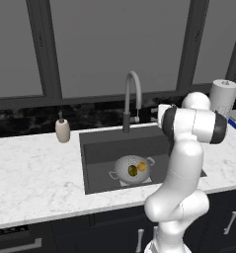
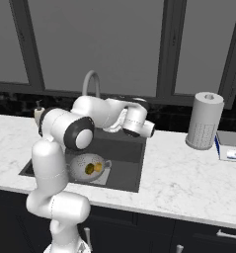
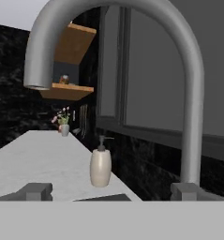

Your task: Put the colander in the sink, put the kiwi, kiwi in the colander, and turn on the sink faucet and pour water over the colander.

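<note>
Left base view: we find the colander point(image 1: 133, 169) already in the sink point(image 1: 97, 148), both kiwis point(image 1: 137, 168) inside.

Right base view: faucet point(image 2: 91, 81) dry; no water visible.

Hand view: gripper point(image 3: 111, 193) fingers spread, right beside the faucet's riser, near its base.

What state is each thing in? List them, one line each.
Silver perforated metal colander: upright in the sink, holding both kiwis.
Dark grey rectangular sink: no water visible.
Olive-brown kiwi and yellow kiwi: in the colander.
Grey gooseneck faucet: off, no stream.
Gripper: jaws open, empty.
</note>
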Tool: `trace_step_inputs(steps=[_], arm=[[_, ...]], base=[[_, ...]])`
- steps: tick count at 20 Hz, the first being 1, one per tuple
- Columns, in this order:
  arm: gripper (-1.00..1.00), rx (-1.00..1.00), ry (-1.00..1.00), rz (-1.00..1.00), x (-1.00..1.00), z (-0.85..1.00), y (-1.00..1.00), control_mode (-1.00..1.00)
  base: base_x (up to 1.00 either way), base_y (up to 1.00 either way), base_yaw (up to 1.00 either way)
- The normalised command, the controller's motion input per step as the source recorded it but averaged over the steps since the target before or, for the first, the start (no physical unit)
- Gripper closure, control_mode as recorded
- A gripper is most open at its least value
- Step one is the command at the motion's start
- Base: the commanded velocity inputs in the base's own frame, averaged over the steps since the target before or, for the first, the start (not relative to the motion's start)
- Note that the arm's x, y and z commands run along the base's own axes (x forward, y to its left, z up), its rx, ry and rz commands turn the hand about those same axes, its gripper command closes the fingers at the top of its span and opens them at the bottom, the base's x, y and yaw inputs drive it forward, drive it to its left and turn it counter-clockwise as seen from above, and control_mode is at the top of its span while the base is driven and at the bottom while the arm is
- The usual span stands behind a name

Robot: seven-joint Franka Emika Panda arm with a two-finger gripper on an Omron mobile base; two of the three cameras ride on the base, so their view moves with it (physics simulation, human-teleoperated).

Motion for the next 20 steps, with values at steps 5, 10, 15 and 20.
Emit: trace_step_inputs(steps=[5,10,15,20], arm=[[-1.0,-0.05,-0.02,0.0,0.27,-0.15,0.01,-1.0],[-1.0,-0.05,-0.03,0.0,0.34,-0.09,0.0,-1.0],[-1.0,-0.02,-0.05,0.0,0.3,-0.13,0.0,-1.0],[-1.0,0.0,-0.08,0.0,0.27,-0.18,0.0,-1.0]], base=[[0.0,0.0,0.0],[0.0,0.0,0.0],[0.0,0.0,0.0],[0.0,0.0,0.0]])
